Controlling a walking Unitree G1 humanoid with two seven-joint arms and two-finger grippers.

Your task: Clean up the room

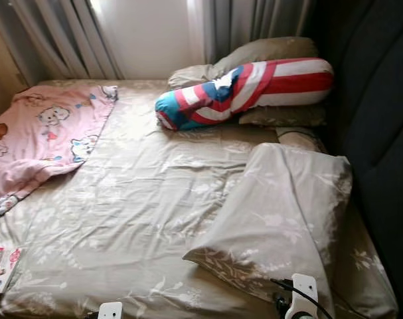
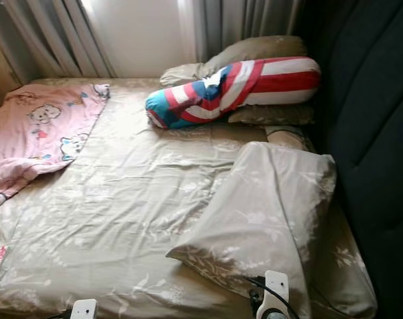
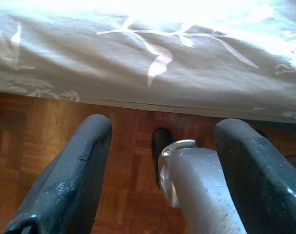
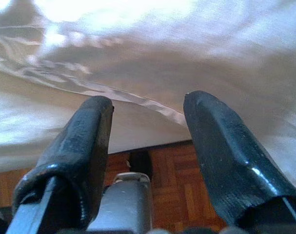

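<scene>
Both pincers hang low at the near edge of the bed, empty. Right pincer (image 4: 148,126) has its two black fingers spread wide, pointing at the draped edge of the sheet with wooden floor (image 4: 172,195) below. Left pincer (image 3: 160,161) is just as wide, aimed at the side of the bed (image 3: 148,63) above the same parquet.

Outward from the right arm, the nearest thing is the loose pillow (image 1: 281,212) in matching leaf-print cloth. It lies on the right half of the bed, its long axis running from the near edge up toward the headboard (image 1: 380,133), its near corner just beyond the right wrist. The striped bolster (image 1: 247,90) lies crosswise at the far end, resting on two more pillows. A pink blanket (image 1: 45,136) is bunched on the far left, and a book (image 1: 0,266) sits at the near left corner.

The right arm looks better placed for the pillow; the left for the book.
</scene>
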